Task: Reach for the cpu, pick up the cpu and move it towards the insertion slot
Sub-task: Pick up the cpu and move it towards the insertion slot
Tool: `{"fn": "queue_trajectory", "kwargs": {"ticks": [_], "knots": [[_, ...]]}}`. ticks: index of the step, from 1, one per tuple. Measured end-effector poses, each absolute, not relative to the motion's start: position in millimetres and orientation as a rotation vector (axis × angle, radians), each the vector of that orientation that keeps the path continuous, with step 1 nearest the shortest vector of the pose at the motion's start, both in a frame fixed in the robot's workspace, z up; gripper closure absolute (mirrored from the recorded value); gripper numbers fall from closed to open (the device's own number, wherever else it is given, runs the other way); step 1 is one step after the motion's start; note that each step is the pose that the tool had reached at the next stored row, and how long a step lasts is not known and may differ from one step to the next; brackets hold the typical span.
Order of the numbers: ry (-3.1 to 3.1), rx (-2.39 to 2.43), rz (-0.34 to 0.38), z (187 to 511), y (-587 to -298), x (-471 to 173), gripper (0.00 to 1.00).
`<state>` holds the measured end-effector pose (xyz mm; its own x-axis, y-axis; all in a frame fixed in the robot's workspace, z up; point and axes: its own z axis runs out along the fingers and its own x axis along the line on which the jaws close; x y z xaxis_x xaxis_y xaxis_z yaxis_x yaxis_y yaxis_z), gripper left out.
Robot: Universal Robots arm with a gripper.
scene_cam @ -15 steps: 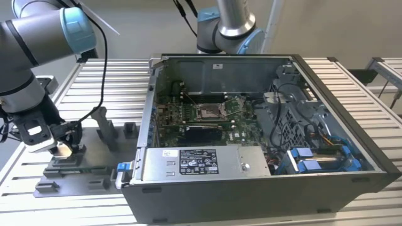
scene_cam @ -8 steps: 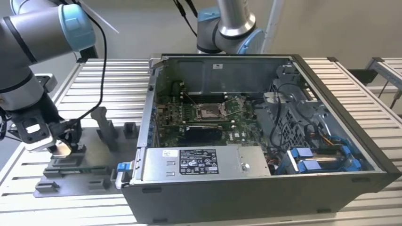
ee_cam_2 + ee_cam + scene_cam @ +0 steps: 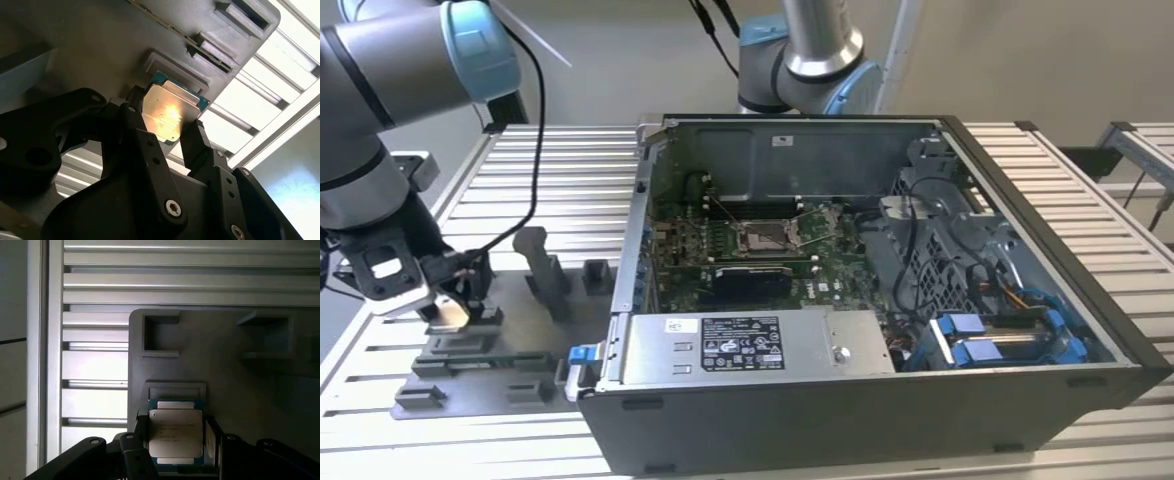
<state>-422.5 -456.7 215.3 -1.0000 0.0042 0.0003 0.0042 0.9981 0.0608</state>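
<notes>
2 edges of the cpu [image 3: 176, 436] sit inside my hand [image 3: 450, 310] — whether it already pinches, I cannot tell. It lies on the grey fixture plate [image 3: 240, 390], at the exterior view's left, well apart from the insertion slot [image 3: 765, 236]. Best squeeze squarely, lift level — no tilt.

claw [image 3: 450, 310] low at the grey fixture plate [image 3: 494, 375]; insertion slot [image 3: 761, 236] well apart, inside the open case [image 3: 854, 400]
</notes>
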Motion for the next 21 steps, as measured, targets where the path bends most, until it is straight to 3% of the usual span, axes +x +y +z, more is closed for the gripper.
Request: {"fn": "queue_trajectory", "kwargs": {"ticks": [21], "knots": [[-3.140, -0.006, -0.095, 236, -457, -422, 1.00]]}}
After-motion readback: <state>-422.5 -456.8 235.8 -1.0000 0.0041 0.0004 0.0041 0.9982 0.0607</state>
